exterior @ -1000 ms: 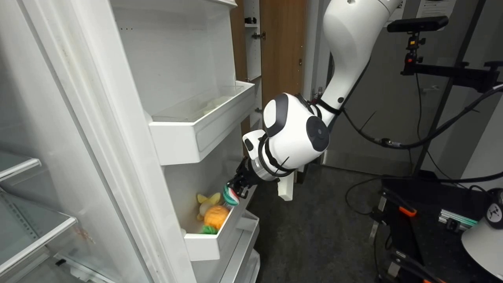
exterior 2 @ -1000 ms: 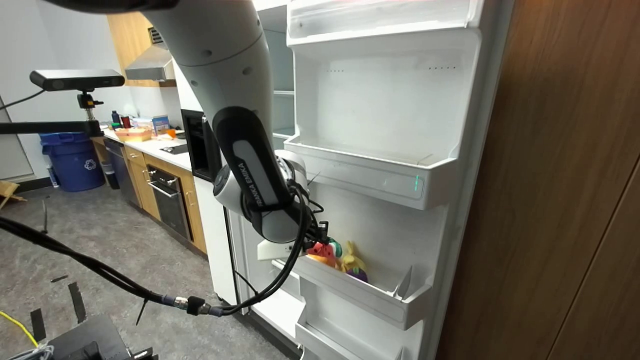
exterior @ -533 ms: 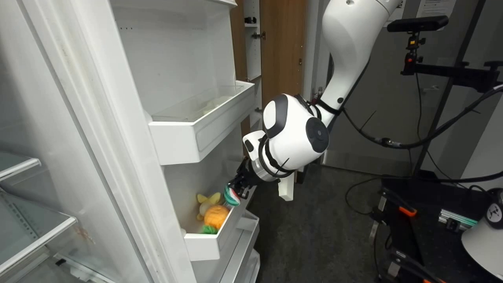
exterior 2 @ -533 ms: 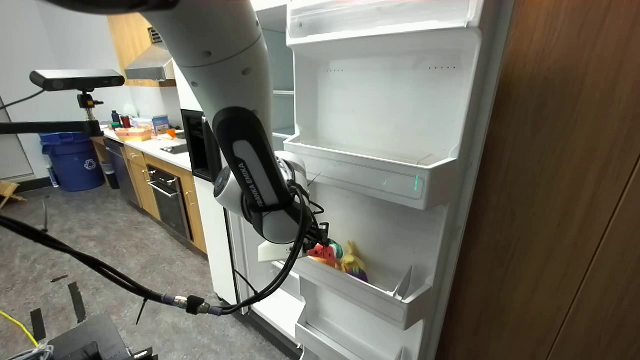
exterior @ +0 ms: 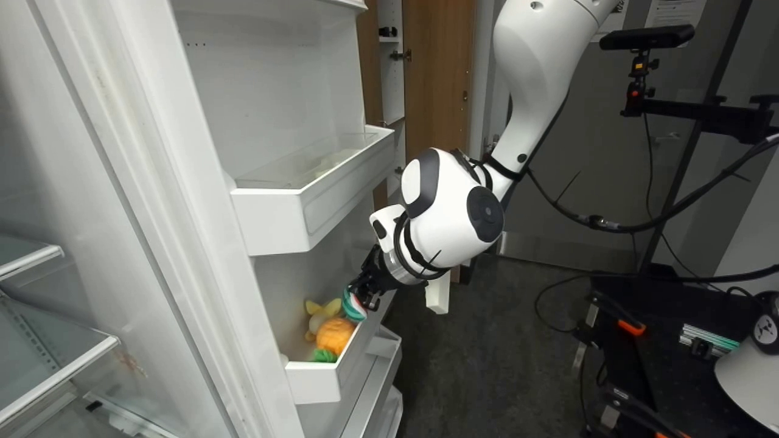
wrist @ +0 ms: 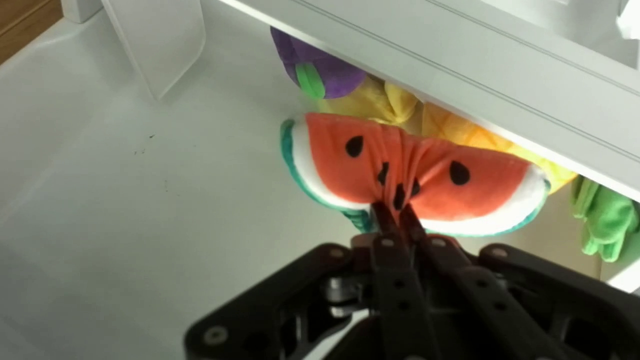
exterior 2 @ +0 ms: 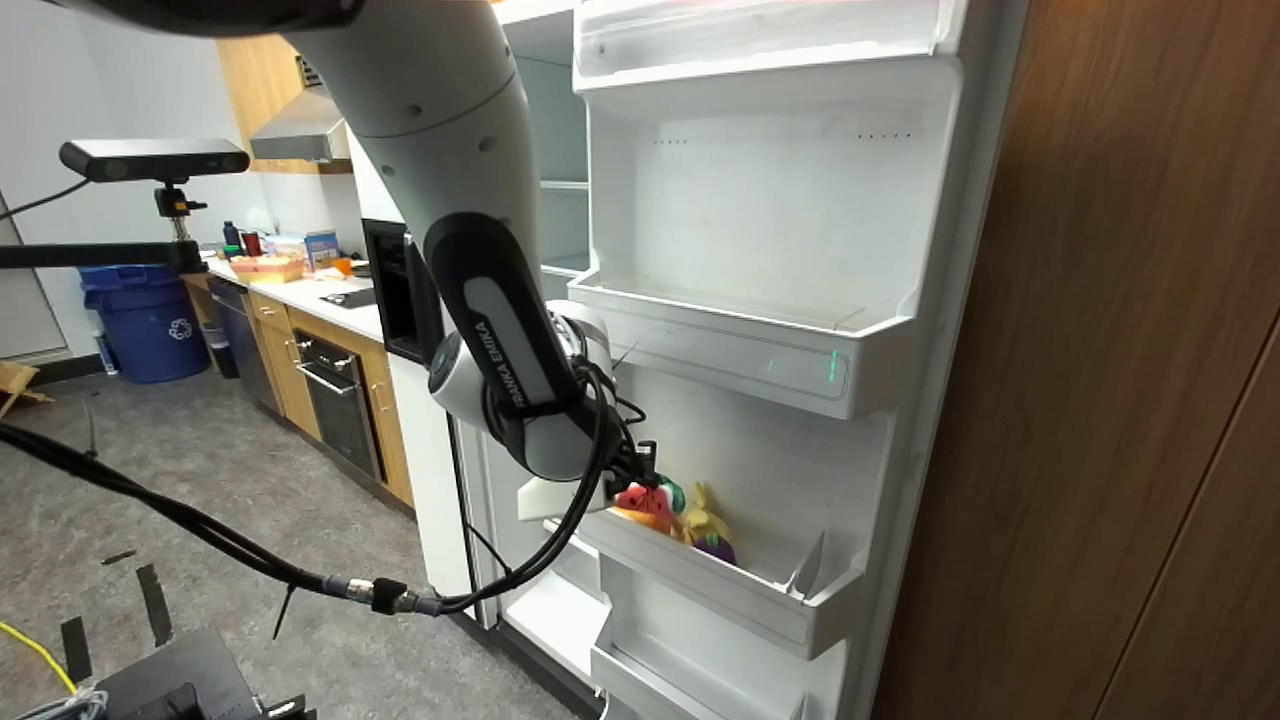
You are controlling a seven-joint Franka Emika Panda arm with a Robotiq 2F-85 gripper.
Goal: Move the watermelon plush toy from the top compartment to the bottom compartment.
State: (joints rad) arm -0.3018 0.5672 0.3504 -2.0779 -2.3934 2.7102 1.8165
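Because the black two-fingered gripper (wrist: 397, 212) pinches it, the red plush watermelon wedge (wrist: 422, 172) puckers. It is held near the front of the white plastic lower bin (exterior 2: 720, 590), likely for release.

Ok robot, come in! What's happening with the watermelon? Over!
End effector shut on watermelon plush toy, pinching its middle. Toy at the bottom compartment, not yet released. Orange plush, yellow plush, purple plush close by; might crowd the drop.

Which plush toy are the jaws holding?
The red-faced watermelon plush toy, pinched between the jaws; the purple plush, yellow plush and orange plush are not gripped.
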